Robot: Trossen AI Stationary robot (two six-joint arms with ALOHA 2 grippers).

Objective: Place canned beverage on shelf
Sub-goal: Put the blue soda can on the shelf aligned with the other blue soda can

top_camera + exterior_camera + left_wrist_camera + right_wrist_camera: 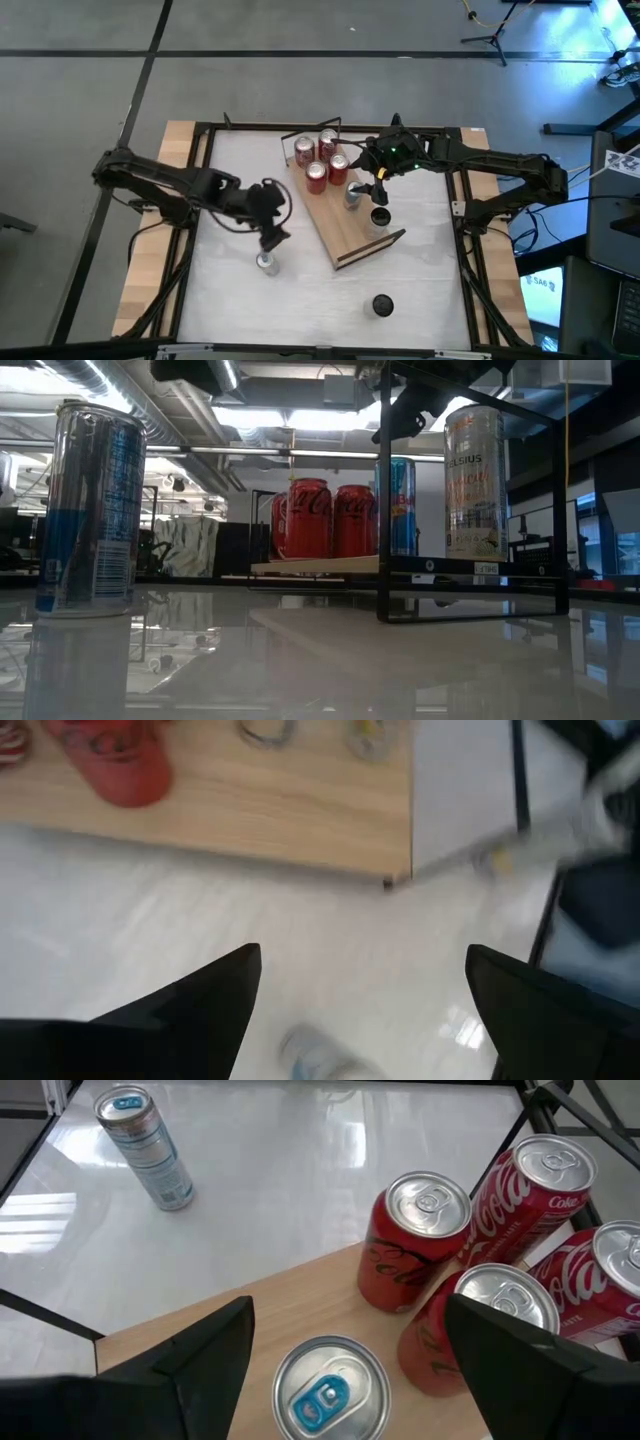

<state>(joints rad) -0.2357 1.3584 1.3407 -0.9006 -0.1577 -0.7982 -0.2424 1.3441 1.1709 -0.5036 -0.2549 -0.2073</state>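
Cans already crowd the long light-wood shelf (340,215): four red cola cans (318,176) and seemingly two slim ones. Left gripper (272,238), fingers spread, hovers above the slim silver-blue can (266,262) standing on the white tabletop (430,280). Right gripper (378,187), also spread, hangs over the blue-tabbed silver can (331,1388) on the shelf. One dark can (383,305) waits too.

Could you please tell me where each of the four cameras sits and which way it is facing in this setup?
High view: above the table, looking straight down on the shelf; both arms show.
Low view: at tabletop height, looking level across to the red cans; parts of the arms show at the top.
Left wrist view: on the left arm, looking down past the open left tool at a slim can.
Right wrist view: on the right arm, looking down past the open right tool at a blue-tabbed can.
Shared: both wrist views show the shelf's wood.
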